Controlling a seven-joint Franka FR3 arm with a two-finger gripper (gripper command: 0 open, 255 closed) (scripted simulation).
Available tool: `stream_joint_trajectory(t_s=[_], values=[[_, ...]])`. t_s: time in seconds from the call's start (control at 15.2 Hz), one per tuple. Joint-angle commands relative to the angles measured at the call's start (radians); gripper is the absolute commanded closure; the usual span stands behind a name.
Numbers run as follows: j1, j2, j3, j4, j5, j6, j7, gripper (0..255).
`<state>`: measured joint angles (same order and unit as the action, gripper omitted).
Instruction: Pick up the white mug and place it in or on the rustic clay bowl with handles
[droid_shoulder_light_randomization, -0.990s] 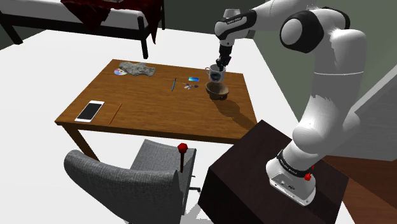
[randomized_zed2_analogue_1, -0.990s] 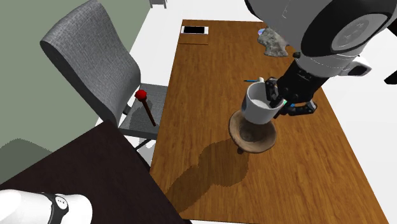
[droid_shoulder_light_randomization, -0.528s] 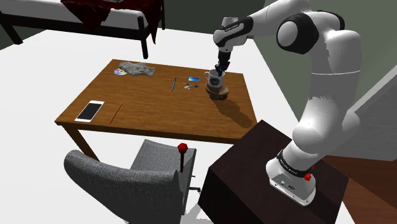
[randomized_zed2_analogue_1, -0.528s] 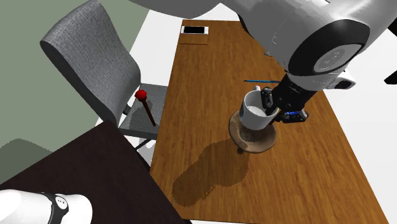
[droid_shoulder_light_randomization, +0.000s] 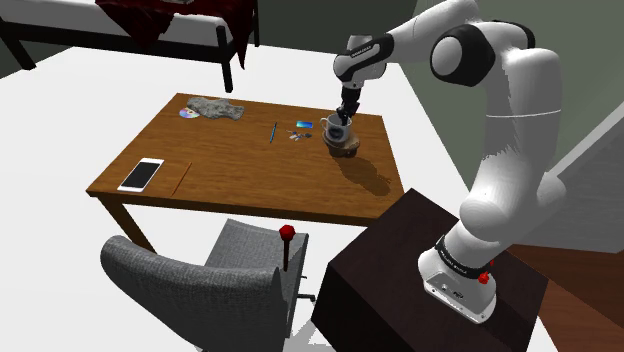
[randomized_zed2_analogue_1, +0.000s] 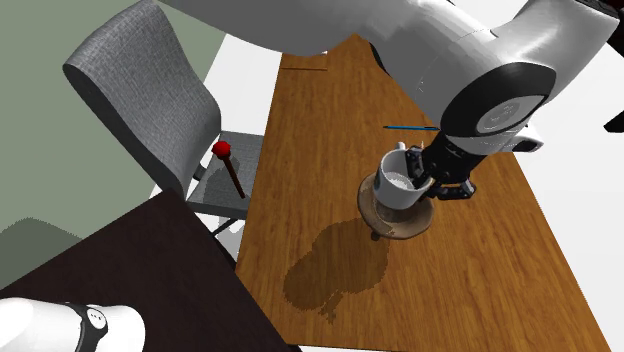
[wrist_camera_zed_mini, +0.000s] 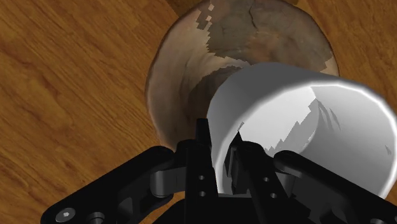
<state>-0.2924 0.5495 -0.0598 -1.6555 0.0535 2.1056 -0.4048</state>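
Note:
The white mug (randomized_zed2_analogue_1: 398, 182) is held just above the brown clay bowl (randomized_zed2_analogue_1: 392, 219) near the far right corner of the wooden table (droid_shoulder_light_randomization: 230, 165) in the shoulder view. My black gripper (randomized_zed2_analogue_1: 428, 178) is shut on the mug's wall, one finger inside the rim and one outside. In the wrist view the fingers (wrist_camera_zed_mini: 205, 167) clasp the mug (wrist_camera_zed_mini: 305, 121) at its rim, with the bowl (wrist_camera_zed_mini: 191, 76) under it. From the shoulder camera the mug (droid_shoulder_light_randomization: 338, 128) hangs just above the bowl (droid_shoulder_light_randomization: 344, 147) under the gripper (droid_shoulder_light_randomization: 344, 117).
A blue pen (droid_shoulder_light_randomization: 274, 132), small items (droid_shoulder_light_randomization: 300, 128), a grey cloth (droid_shoulder_light_randomization: 216, 108) and a white phone (droid_shoulder_light_randomization: 141, 174) lie on the table. A grey chair (droid_shoulder_light_randomization: 195, 280) with a red-knobbed stick (droid_shoulder_light_randomization: 287, 235) stands at the near side. The dark stand (droid_shoulder_light_randomization: 420, 270) is at lower right.
The gripper has gone down with the mug, from higher above the bowl to just above it. The arm's shadow on the table has shifted.

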Motion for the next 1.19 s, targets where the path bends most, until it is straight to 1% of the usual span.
stream_joint_trajectory(t_s=[0.0, 0.2, 0.26, 0.59, 0.86, 1.12], values=[[-0.001, 0.002, -0.001, -0.002, -0.001, 0.001, 0.0, 255], [-0.001, 0.002, -0.001, -0.002, -0.001, 0.001, 0.0, 255], [-0.001, 0.003, -0.001, -0.001, -0.001, 0.0, 0.0, 0], [-0.001, 0.002, -0.001, -0.002, -0.001, 0.001, 0.0, 0], [-0.001, -0.043, -0.004, 0.061, -0.005, -0.107, 0.003, 0], [-0.001, -0.043, -0.004, 0.061, -0.005, -0.107, 0.003, 0]])
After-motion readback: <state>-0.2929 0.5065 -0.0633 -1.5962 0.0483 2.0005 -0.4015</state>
